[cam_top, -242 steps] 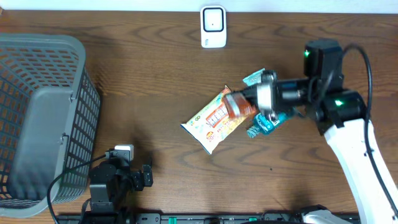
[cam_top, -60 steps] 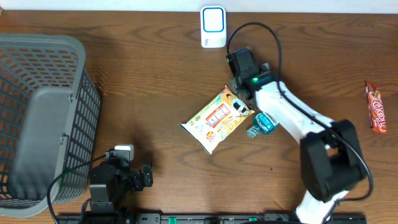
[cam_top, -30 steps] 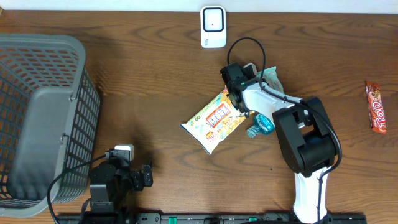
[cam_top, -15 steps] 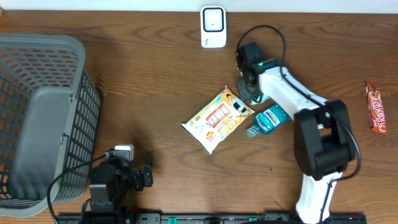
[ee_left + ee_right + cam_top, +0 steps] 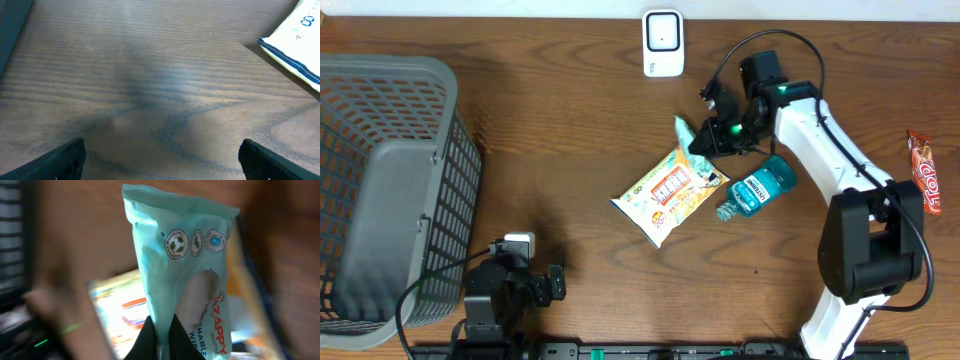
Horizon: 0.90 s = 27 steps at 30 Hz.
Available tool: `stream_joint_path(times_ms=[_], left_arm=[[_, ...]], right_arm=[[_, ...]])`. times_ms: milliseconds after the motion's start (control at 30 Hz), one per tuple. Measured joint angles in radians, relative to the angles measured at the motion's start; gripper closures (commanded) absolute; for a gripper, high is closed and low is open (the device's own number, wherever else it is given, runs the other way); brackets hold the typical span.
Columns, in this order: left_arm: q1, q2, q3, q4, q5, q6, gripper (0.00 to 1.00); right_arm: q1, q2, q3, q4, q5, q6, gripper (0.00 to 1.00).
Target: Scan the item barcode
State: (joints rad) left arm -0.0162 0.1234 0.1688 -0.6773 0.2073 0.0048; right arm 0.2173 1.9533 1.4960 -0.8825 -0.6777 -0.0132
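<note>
My right gripper (image 5: pixel 162 341) is shut on the lower edge of a mint-green wipes packet (image 5: pixel 180 265), which stands upright and fills the blurred right wrist view. From overhead, the packet (image 5: pixel 684 131) hangs off the gripper (image 5: pixel 703 141) just above the yellow snack bag (image 5: pixel 668 192). The white barcode scanner (image 5: pixel 663 42) stands at the table's far edge, up and left of the packet. My left gripper (image 5: pixel 162 167) is open over bare wood near the front edge, with nothing between its fingers.
A teal mouthwash bottle (image 5: pixel 756 189) lies right of the snack bag, under the right arm. A red chocolate bar (image 5: pixel 925 172) lies at the far right. A grey mesh basket (image 5: pixel 382 190) fills the left side. The snack bag's corner (image 5: pixel 295 40) shows ahead of the left gripper.
The right arm has moved lower and the wipes packet now hangs from its shut gripper, off the table. The left arm has not moved.
</note>
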Motion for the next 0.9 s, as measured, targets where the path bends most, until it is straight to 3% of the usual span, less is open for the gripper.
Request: stream_joint_path(times_ms=[367,567,700,833,900], left_arm=[[0.000,0.000,0.000,0.000,0.000,0.000,0.02],[0.000,0.000,0.000,0.000,0.000,0.000,0.02],[0.000,0.000,0.000,0.000,0.000,0.000,0.02],[0.000,0.000,0.000,0.000,0.000,0.000,0.02],[0.000,0.000,0.000,0.000,0.000,0.000,0.02]], right_arm=[[-0.015,0.000,0.000,-0.179,-0.629,-0.048,0.99],[-0.015,0.000,0.000,-0.273,-0.779,-0.067,0.99],[-0.015,0.000,0.001,-0.427,-0.813,-0.206,0.99],[-0.015,0.000,-0.001,-0.778,-0.823,-0.456,0.99],[-0.015,-0.007,-0.004,-0.810,-0.818,-0.550,0.99]])
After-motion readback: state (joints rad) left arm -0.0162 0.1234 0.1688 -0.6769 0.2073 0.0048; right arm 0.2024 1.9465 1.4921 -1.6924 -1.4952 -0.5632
